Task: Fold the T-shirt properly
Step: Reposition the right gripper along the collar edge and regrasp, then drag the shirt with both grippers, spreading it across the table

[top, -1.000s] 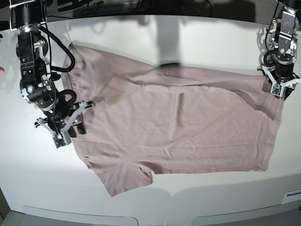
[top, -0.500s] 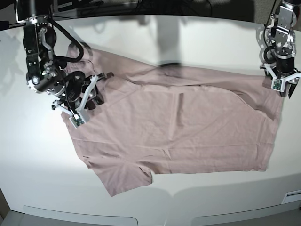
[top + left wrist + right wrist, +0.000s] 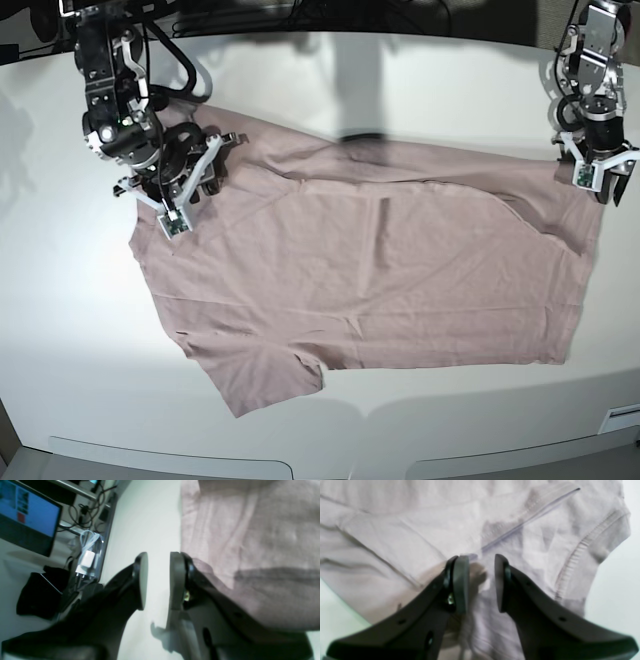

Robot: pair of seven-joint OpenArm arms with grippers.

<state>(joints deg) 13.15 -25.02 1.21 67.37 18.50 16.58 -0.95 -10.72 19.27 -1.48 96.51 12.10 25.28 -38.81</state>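
T-shirt (image 3: 380, 270) lies spread on the white table (image 3: 60, 330), filling most of the middle; hem toward 3 o'clock, neck end toward 9 o'clock. One short sleeve (image 3: 265, 380) sticks out at 7 o'clock. Mostly flat, with a turned-over ridge along the 12 o'clock edge and light wrinkles across the body.

Right gripper (image 3: 205, 165) sits over the shoulder area at about 10 o'clock. In its wrist view the jaws stand partly apart above a stitched seam (image 3: 532, 512); nothing pinched between them.

Left gripper (image 3: 610, 185) is at the hem corner, about 2 o'clock. Its wrist view shows a narrow gap between the jaws with bare table in it; cloth lies just beside one jaw, not gripped.

Progress: early, by my judgement. No deliberate fold made yet. Left to do: grip both ends, fold the sleeves and sides in, then fold the body over.
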